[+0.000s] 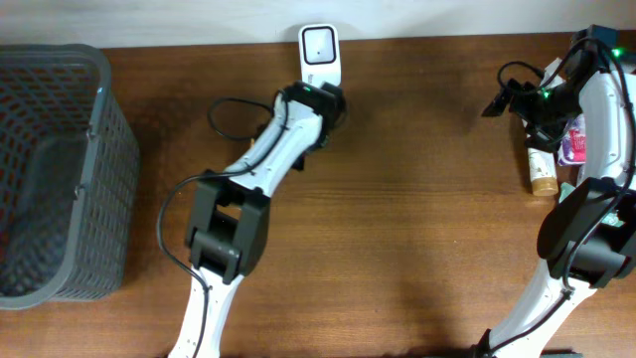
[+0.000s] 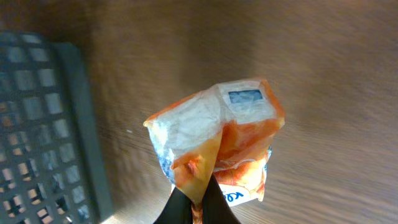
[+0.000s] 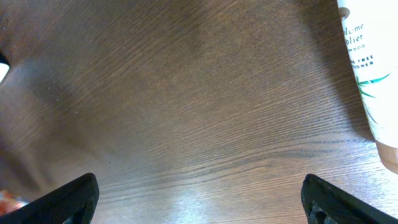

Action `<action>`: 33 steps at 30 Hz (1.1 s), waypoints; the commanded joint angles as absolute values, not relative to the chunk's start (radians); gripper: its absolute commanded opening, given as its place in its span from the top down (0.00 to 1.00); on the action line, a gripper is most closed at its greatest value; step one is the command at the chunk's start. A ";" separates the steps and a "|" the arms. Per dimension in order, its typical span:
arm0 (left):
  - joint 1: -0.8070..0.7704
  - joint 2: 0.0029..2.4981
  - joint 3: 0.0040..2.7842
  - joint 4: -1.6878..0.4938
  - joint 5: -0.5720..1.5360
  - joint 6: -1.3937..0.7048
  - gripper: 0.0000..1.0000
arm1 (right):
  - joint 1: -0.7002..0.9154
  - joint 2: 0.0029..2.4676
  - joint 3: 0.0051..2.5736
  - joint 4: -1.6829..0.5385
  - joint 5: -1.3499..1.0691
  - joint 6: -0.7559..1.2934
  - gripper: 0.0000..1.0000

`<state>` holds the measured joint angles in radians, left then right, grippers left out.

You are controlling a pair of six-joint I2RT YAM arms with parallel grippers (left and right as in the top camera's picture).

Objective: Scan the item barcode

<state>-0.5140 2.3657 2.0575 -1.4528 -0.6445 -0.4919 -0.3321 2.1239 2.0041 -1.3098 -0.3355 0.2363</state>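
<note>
Two robot arms work over a brown wooden desk (image 1: 417, 219). The left end effector (image 2: 198, 202) is clenched on a crumpled orange and white packet (image 2: 217, 143). It pinches only a thin fold at the packet's lower edge, so the packet stands loosely above the fingers. From overhead, that arm reaches to the far edge of the desk, its tip just beside a white scanner (image 1: 320, 48) with a square window. The packet itself is hidden under the wrist in that view. A dark grey mesh basket (image 1: 109, 169) sits at the far left. The right end effector (image 3: 199, 199) hangs released over bare wood, jaws spread wide and holding nothing, near a white bottle (image 3: 367, 62) on the right.

Several things could go wrong from here. The grip is small and on soft film, so the packet may slip out or swing as the wrist turns. No barcode can be made out on the visible face, so the wrong side may be facing the scanner window. Creases could also distort the code and block a read. With the arm so close, a careless turn might knock the scanner.
</note>
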 commanded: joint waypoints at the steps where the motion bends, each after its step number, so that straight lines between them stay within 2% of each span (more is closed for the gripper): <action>1: -0.603 2.356 2.015 -1.439 -0.557 -0.504 0.70 | -0.332 2.133 1.999 -1.312 -0.344 0.245 0.01; 2: -0.631 2.356 2.015 -1.432 -0.515 -0.504 0.62 | -0.332 2.133 1.999 -1.312 -0.344 0.245 0.01; 7: -0.716 2.356 2.019 -1.426 -0.255 -0.466 0.51 | -0.332 2.133 1.999 -1.311 -0.344 0.245 0.01; 8: -0.727 2.355 2.039 -1.444 -0.205 -0.440 0.28 | -0.332 2.133 1.999 -1.312 -0.344 0.244 0.01; 10: -0.723 2.355 2.109 -1.500 -0.188 -0.440 0.11 | -0.332 2.133 1.999 -1.311 -0.344 0.244 0.01; 15: -0.638 2.355 2.456 -1.653 -0.211 -0.440 0.07 | -0.332 2.133 1.999 -1.312 -0.344 0.245 0.01; 18: -0.511 2.355 2.544 -1.678 -0.315 -0.440 0.06 | -0.332 2.133 1.999 -1.311 -0.344 0.244 0.01; 22: -0.345 2.356 2.487 -1.623 -0.324 -0.434 0.14 | -0.332 2.133 1.999 -1.312 -0.344 0.245 0.01; 24: -0.292 2.356 2.432 -1.551 -0.236 -0.340 0.16 | -0.332 2.133 1.999 -1.312 -0.344 0.244 0.01; 29: -0.245 2.356 2.173 -1.343 -0.097 -0.318 0.15 | -0.332 2.133 1.999 -1.312 -0.344 0.244 0.01; 33: -0.245 2.356 2.031 -1.262 0.004 -0.274 0.15 | -0.332 2.133 1.999 -1.311 -0.344 0.245 0.01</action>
